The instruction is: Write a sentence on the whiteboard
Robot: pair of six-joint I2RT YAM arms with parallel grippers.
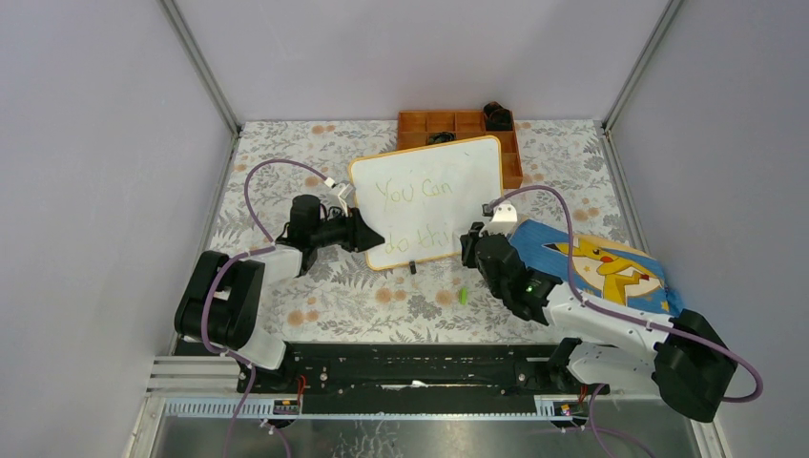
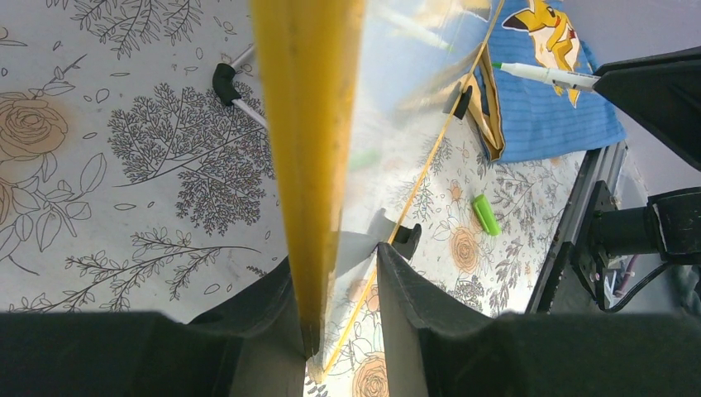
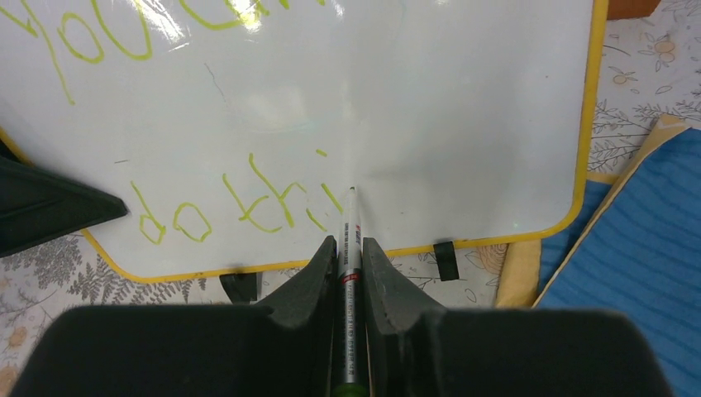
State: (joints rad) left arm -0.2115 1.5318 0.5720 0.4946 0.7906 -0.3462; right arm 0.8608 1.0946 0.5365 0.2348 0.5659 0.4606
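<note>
— Two fingers of the right gripper [image 3: 347,246] pinch the marker [image 3: 351,217]. Does its tip reach the whiteboard [image 3: 463,116]?

— It seems so, just ahead of them, after "thi" of the sentence [image 3: 248,203]. The "s" needs light pressure, I think. The left gripper [image 2: 337,263] clamps the frame between its fingers.

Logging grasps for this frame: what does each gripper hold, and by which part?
The left gripper clamps the whiteboard by its yellow-framed edge; right gripper grips the marker by its barrel.

The left end effector [image 1: 367,234] meets the whiteboard [image 1: 458,186] at its left edge, the right end effector [image 1: 469,246] at its lower right.
</note>
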